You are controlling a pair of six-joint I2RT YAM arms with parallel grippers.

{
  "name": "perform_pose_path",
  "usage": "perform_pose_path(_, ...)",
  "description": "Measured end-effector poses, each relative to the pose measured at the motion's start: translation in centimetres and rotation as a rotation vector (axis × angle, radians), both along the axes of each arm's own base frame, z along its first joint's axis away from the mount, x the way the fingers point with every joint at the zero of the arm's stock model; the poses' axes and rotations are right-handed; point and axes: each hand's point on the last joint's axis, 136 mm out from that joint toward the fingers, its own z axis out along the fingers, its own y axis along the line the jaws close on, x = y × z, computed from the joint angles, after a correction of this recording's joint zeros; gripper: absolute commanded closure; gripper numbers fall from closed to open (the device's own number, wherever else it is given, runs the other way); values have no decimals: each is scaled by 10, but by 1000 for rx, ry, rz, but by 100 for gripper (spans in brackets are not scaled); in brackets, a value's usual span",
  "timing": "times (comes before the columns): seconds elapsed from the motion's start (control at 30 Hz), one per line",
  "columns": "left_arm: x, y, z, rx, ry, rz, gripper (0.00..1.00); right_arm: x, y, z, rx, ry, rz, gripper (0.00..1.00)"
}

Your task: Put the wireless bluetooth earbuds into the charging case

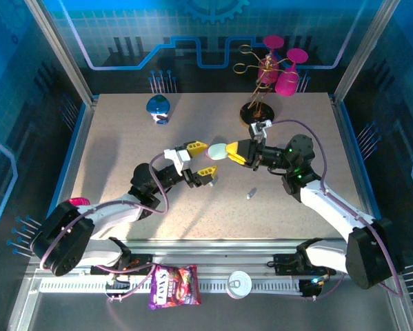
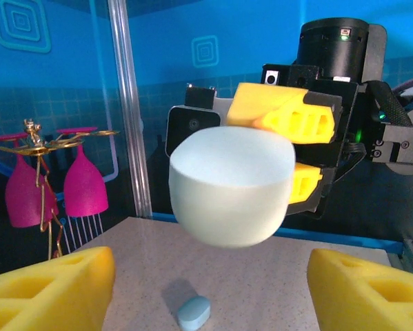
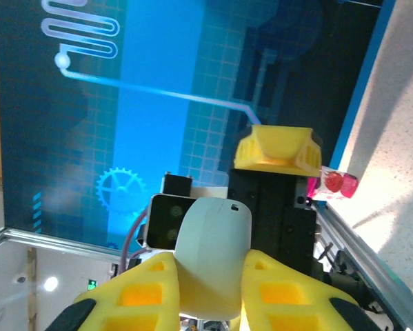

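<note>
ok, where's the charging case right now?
In the top view the charging case is mid-air over the middle of the table, clamped in the right gripper, just ahead of the open left gripper.

The top camera looks steeply down from high behind the near edge of the table [image 1: 109,152], far enough back to hold all of it, with the left gripper [image 1: 201,158] and right gripper [image 1: 230,152] facing each other at its middle. The left wrist camera sits behind its own jaws, looking level and close at the case [image 2: 230,186] between the right jaws. The right wrist camera, rolled sideways, looks back past that case, which all three views share.
</note>
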Motion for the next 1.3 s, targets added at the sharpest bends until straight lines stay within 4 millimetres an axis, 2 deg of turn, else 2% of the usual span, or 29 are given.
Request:
perform_pose_path(0.17, 1, -5, 1, -24, 13, -30, 38, -1, -1, 7, 23, 0, 4, 84)
perform_pose_path(0.47, -3, -10, 19, -65, -20, -71, 46, 0, 1, 7, 29, 0, 8, 84)
perform_pose_path(1.07, -4, -12, 22, -66, -26, -82, 70, 1, 4, 5, 36, 2, 19, 83)
perform_pose_path(1.13, -4, -12, 22, -66, -26, -82, 71, 1, 4, 5, 36, 1, 19, 79)
perform_pose_path(1.3, -5, -15, 18, -51, -10, -95, 72, 2, 4, 0, 21, -1, 13, 47)
